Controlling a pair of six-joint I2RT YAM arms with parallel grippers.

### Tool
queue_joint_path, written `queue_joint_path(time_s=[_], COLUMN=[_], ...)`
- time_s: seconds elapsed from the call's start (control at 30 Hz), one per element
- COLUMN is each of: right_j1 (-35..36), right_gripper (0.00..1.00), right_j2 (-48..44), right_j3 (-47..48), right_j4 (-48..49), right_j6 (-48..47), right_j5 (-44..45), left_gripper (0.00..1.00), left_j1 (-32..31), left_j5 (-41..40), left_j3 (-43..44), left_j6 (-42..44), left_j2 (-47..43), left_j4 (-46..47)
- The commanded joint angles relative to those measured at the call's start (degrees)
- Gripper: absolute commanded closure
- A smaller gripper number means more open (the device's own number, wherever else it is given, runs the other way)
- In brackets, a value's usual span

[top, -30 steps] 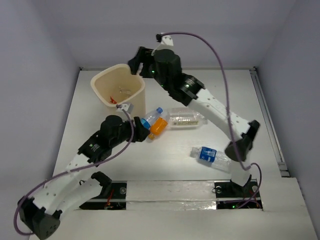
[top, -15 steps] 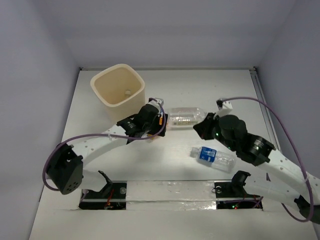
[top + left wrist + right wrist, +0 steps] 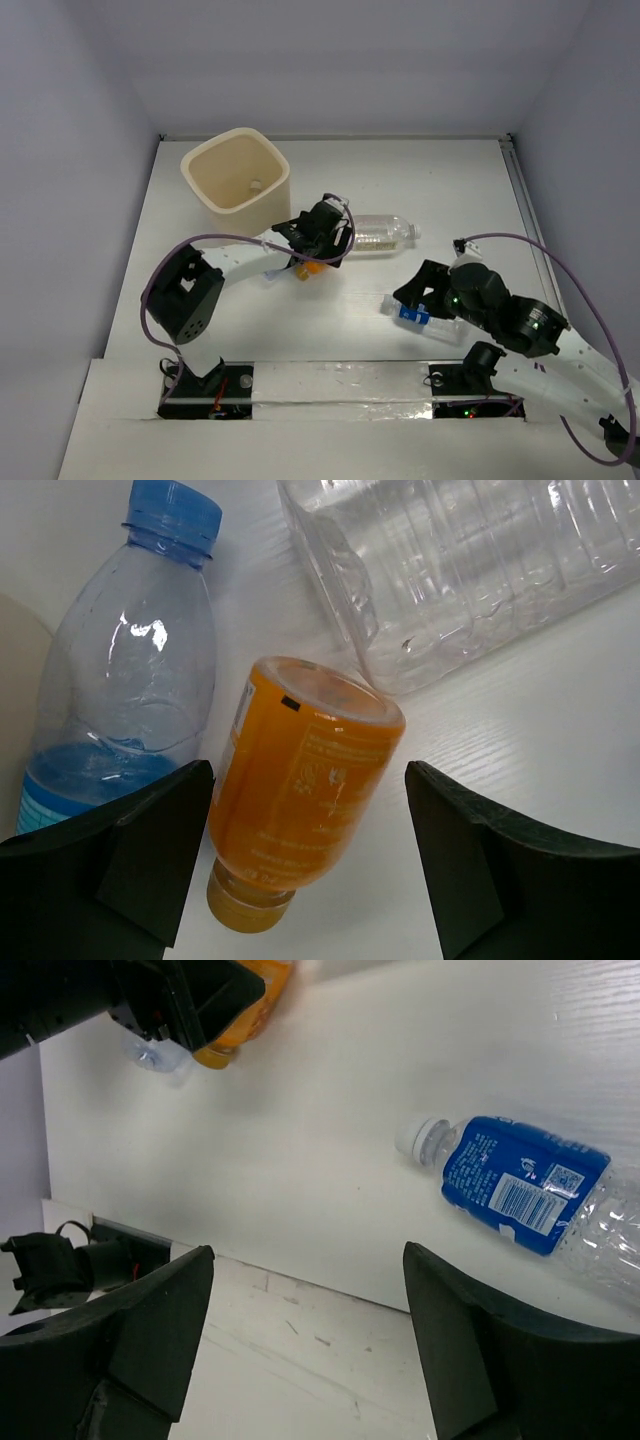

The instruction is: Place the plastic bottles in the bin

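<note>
On the counter point(image 3: 330, 312) four bottles lie on their sides, all outside the one bin point(image 3: 252, 214), which stands at the far left. Three are bunched just right of the bin. A blue-capped bottle point(image 3: 135, 690) lies nearest it, an orange bottle point(image 3: 305, 745) lies beside that, and a large clear bottle point(image 3: 450, 570) lies just past the orange one's base. The left gripper point(image 3: 308, 780) hangs over this bunch, open, with the orange bottle between its fingers. One finger stands clear of the bottle; whether the other touches it I cannot tell. The blue-capped bottle lies just outside that second finger, crowding that side. The fourth, a blue-label bottle point(image 3: 520, 1185) with a white cap, lies well apart from the bunch, toward the near right. The right gripper point(image 3: 307, 1250) is open near its cap end, with only bare counter between its fingers. A small pale thing sits in the bin, too small to make out
</note>
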Motion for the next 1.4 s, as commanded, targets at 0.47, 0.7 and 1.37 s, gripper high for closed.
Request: queue_joint_path(time_s=[0.47, 0.7, 1.37], right_j1=[-0.2, -0.2, -0.9], right_gripper=[0.13, 0.01, 0.0], right_j2=[20.8, 33.7, 60.6], right_j3=[15.4, 21.7, 28.0], right_j4=[-21.9, -28.1, -25.0], right_j6=[-6.4, -18.2, -35.0], right_j5=[1.4, 1.2, -3.8], left_gripper=[0.7, 0.74, 0.77], left_j1=[-0.2, 0.3, 21.1], left_j5=[5.7, 9.0, 23.9], left_j3=[-0.4, 3.3, 26.9], left_j6=[-0.4, -2.0, -4.9], left_j2=[-3.5, -13.5, -26.9], left_j4=[2.1, -0.6, -6.7])
